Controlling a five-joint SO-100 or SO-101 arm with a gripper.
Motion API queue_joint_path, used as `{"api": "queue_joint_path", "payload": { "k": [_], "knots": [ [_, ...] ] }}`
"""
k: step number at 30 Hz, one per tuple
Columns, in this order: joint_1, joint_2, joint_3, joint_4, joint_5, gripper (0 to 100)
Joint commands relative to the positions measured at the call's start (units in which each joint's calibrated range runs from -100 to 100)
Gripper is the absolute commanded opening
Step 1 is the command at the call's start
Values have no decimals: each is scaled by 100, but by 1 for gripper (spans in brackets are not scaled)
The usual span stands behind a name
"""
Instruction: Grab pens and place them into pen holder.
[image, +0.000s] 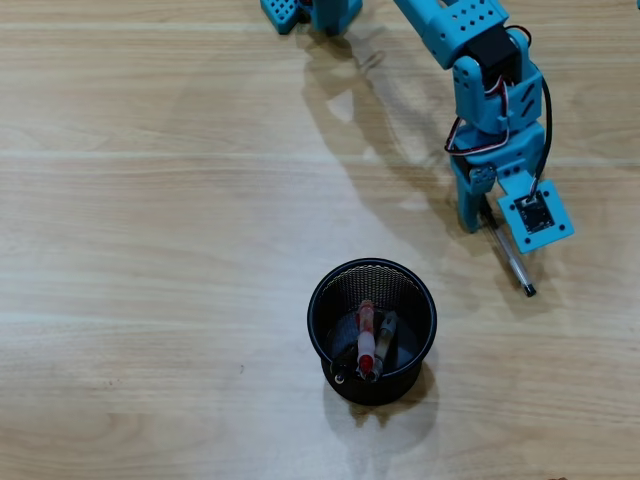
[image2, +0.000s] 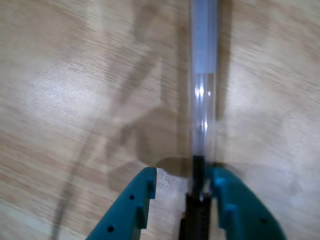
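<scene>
Looking down the wrist view, we saw the teal plastic gripper (image2: 182, 182) spread around a slim black-and-clear pen (image2: 202, 100) lying on the pale wood-grain table (image2: 75, 100), its glossy barrel running toward twelve o'clock. In the overhead view, the round black wire-mesh pen holder (image: 325, 300) stood at seven o'clock from the gripper, with a red-clear pen (image: 366, 335) and grey-clear pen (image: 386, 332) inside.

Desk (image: 150, 250): pale wood, fine grain streaks, faint lighter bands across in overhead view. Arm (image: 490, 70): bright teal-blue plastic, black motor block, red-white-black wires. Hand (image2: 182, 182): same teal in wrist view. Holder (image: 325, 345): black mesh, solid black rim. Inside it, red pen (image: 366, 340), red-and-clear, beside a grey-clear pen (image: 385, 335). Pen (image: 512, 260) on desk: clear barrel, black grip and tip; wrist view shows pale grey upper section.
</scene>
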Motion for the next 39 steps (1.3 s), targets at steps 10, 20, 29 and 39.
{"api": "queue_joint_path", "payload": {
  "k": [10,20,29,39],
  "knots": [
    [-61,-42,33,55,-38,3],
    [48,-411,-264,141,8,2],
    [320,-1638,-201,1063,125,2],
    [729,-3444,502,1846,125,2]
  ]
}}
